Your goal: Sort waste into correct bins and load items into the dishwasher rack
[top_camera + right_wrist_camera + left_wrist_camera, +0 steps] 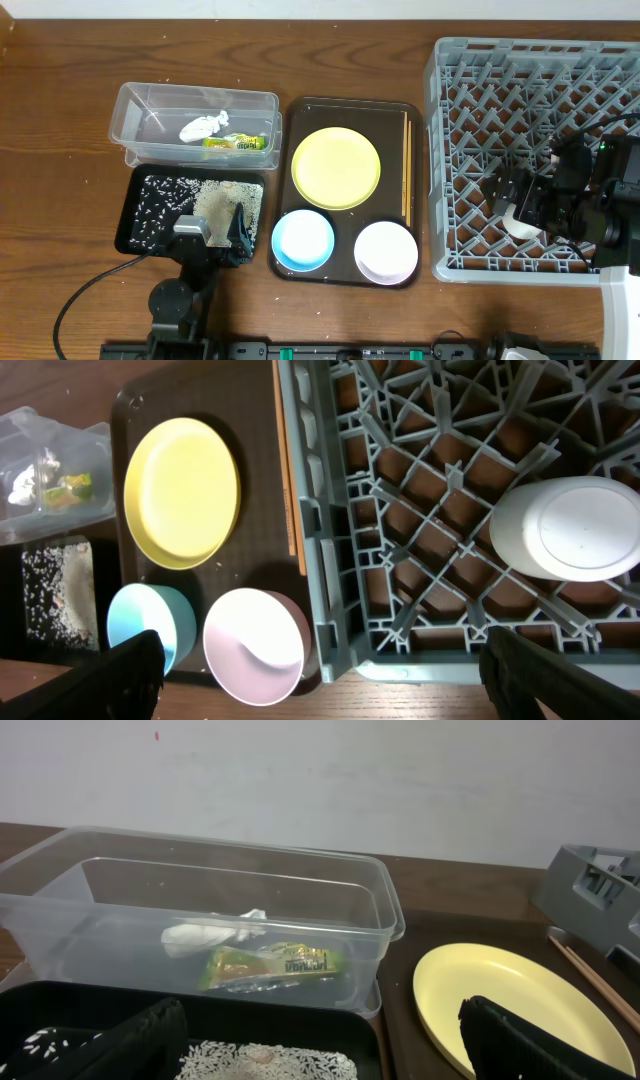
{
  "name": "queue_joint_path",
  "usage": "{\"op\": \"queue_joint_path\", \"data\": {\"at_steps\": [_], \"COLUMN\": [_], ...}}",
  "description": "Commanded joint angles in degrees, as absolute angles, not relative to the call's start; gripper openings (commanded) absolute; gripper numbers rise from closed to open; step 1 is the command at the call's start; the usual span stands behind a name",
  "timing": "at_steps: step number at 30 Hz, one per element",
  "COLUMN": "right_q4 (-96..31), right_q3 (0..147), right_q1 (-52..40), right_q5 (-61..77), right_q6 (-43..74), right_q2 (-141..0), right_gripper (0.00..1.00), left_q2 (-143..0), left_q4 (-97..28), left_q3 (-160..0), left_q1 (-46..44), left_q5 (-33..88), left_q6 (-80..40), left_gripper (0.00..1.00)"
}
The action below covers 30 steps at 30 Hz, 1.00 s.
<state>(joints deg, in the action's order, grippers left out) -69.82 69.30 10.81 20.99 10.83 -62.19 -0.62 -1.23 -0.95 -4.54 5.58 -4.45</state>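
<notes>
- left gripper (320,1045): jaws spread wide, nothing between them. It hangs over the black tray (122,240) at the front-left corner of the counter.
- the rice grains (155,205) and beige crumbs (215,205) lie scattered in that tray.
- clear tub (150,105) sits just behind it, toward the far edge. The tissue (200,127) and snack wrapper (237,143) lie inside, side by side.
- brown serving tray (385,125) is mid-counter and holds the yellow plate (336,168), blue bowl (302,240) and white bowl (386,251). The chopsticks (406,165) lie along its right side.
- right gripper (340,680): jaws wide apart and empty, above the rack (440,170) by the right edge.
- white cup (570,528) sits among the pegs on the rack's near side. It looks tipped over to me, but I can't swear to it from this angle.
</notes>
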Motion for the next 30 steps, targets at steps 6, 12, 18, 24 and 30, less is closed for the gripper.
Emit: {"op": "queue_joint_path", "data": {"at_steps": [6, 12, 18, 24, 30], "right_q4": [-69.89, -66.39, -66.41, -60.90, -65.87], "right_q3": [69.52, 69.52, 69.52, 69.52, 69.52], "right_q1": [11.18, 11.18, 11.18, 11.16, 10.52], "right_q5": [20.99, 21.74, 21.91, 23.59, 7.99], "right_q6": [9.98, 16.01, 18.83, 17.76, 13.37], "right_q2": [-62.15, -62.17, -62.15, -62.17, -63.79], "right_gripper": [0.99, 0.99, 0.99, 0.99, 0.99], "left_q2": [-0.23, -0.23, -0.23, -0.23, -0.23], "left_q4": [-3.53, -3.53, -3.53, -3.53, -3.53], "left_q3": [-0.23, -0.23, -0.23, -0.23, -0.23], "left_q1": [-4.25, -4.25, -4.25, -4.25, -4.25], "left_q5": [5.78, 5.78, 5.78, 5.78, 5.78], "left_q6": [-4.10, -4.10, -4.10, -4.12, -4.12], "left_gripper": [0.90, 0.90, 0.90, 0.90, 0.90]}}
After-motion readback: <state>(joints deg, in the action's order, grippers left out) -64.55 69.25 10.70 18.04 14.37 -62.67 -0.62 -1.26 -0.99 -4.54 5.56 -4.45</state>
